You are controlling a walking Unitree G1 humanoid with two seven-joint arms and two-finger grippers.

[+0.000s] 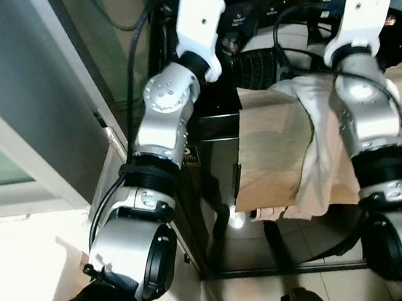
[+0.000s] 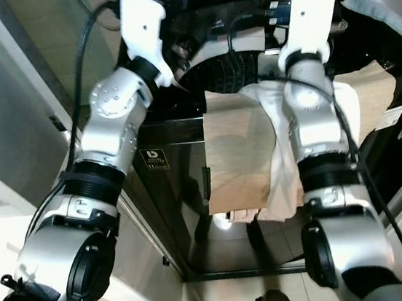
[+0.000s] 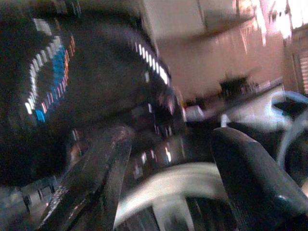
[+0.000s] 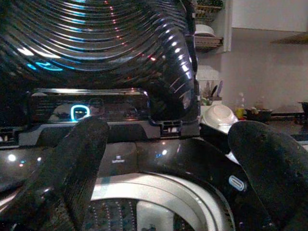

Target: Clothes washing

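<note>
A dark top-loading washing machine (image 1: 216,156) stands in front of me with its lid (image 4: 96,43) raised. A tan cloth (image 1: 274,149) and a white cloth (image 1: 323,157) hang over its front edge, partly behind my right arm. Both arms reach up over the drum opening (image 4: 159,202). My left gripper (image 3: 168,183) is open with nothing between its fingers; its view is blurred. My right gripper (image 4: 168,168) is also open and empty, above the drum rim and facing the lit control panel (image 4: 89,110). In the eye views the white wrist housings (image 1: 199,26) hide the fingers.
A glass door frame (image 1: 17,144) and a pale wall run close along my left. Black cables (image 1: 134,26) hang behind the left arm. A kitchen counter with a white bowl (image 4: 219,115) lies beyond the machine. Light floor tiles (image 1: 241,296) are below.
</note>
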